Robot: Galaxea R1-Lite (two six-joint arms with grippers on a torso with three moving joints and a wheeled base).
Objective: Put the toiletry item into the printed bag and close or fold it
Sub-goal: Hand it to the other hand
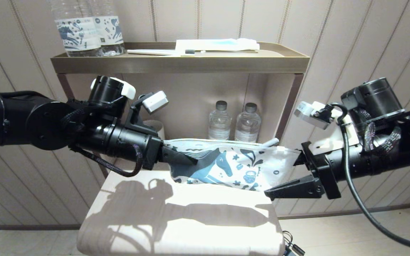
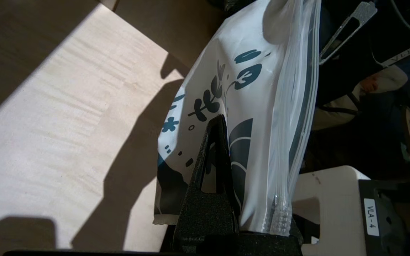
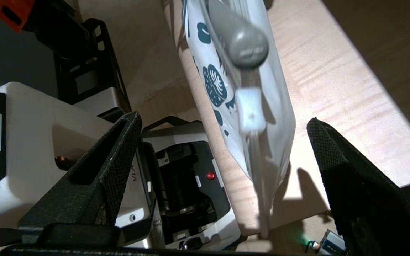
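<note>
The left gripper [image 1: 176, 156] pinches the printed bag [image 1: 233, 165] at its 9 o'clock end, above the table [image 1: 176, 220]. The bag lies long from 9 to 3. The right gripper [image 1: 292, 174] is spread wide at its 3 o'clock end. The toothbrush [image 1: 269, 143] pokes out there.

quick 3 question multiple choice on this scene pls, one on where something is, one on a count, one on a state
1. Where is the white translucent pouch printed with a blue horse?
A. on the top shelf
B. held up over the pale wooden table
C. on the floor

2. How many clear water bottles stand in the lower shelf?
A. two
B. one
C. four

3. How are the right gripper jaws?
A. shut on the pouch
B. shut on a bottle
C. open

Answers: 1 B, the left gripper grips its end above the table. 2 A, two caps show. 3 C, fingers spread either side of the pouch.
</note>
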